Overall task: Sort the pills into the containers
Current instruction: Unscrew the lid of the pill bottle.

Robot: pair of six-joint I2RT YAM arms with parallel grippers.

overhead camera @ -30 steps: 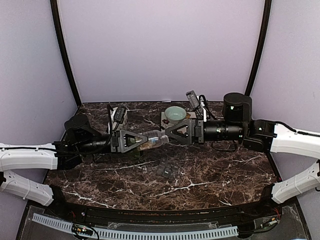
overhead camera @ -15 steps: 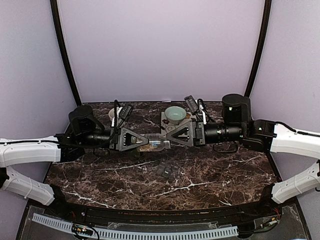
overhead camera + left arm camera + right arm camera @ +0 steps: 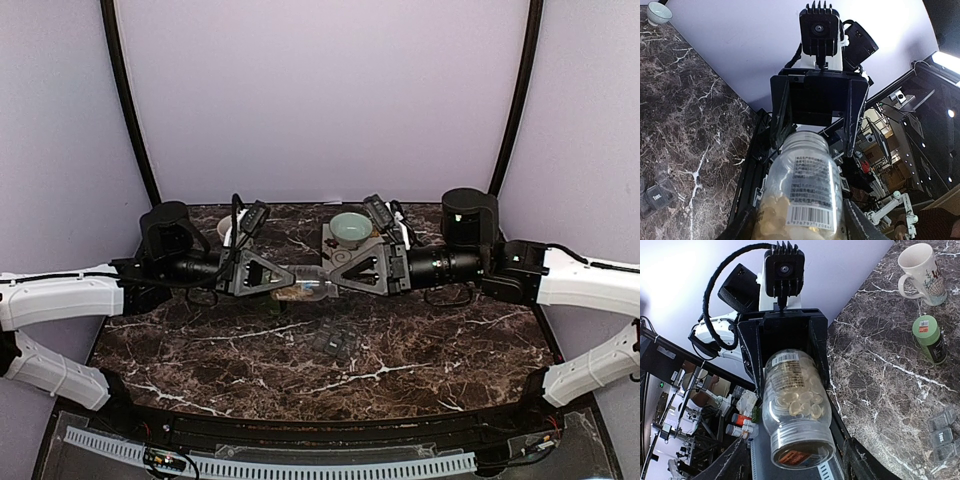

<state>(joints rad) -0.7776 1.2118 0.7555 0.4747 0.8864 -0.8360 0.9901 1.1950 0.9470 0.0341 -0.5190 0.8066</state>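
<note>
A clear bottle [image 3: 310, 284] hangs level above the table between both arms. Pale tan pills [image 3: 805, 400] lie inside it. My left gripper [image 3: 296, 284] is shut on its wide lower body [image 3: 802, 195]. The capped neck [image 3: 800, 442] points into my right gripper [image 3: 328, 283], whose fingers [image 3: 857, 460] stand either side of the neck with a gap on each side, so it is open. The containers [image 3: 335, 343], a dark grey strip of joined compartments [image 3: 942, 432], lie on the marble below the bottle.
A pale green bowl [image 3: 350, 227] sits on a pale tray [image 3: 328, 240] at the back. A cream mug [image 3: 920, 272] and a small green bottle [image 3: 929, 337] stand at the back left. The marble table [image 3: 450, 350] ends in a dark front rail.
The left arm has turned the bottle into line with the right gripper. The right jaws have narrowed around the bottle's neck.
</note>
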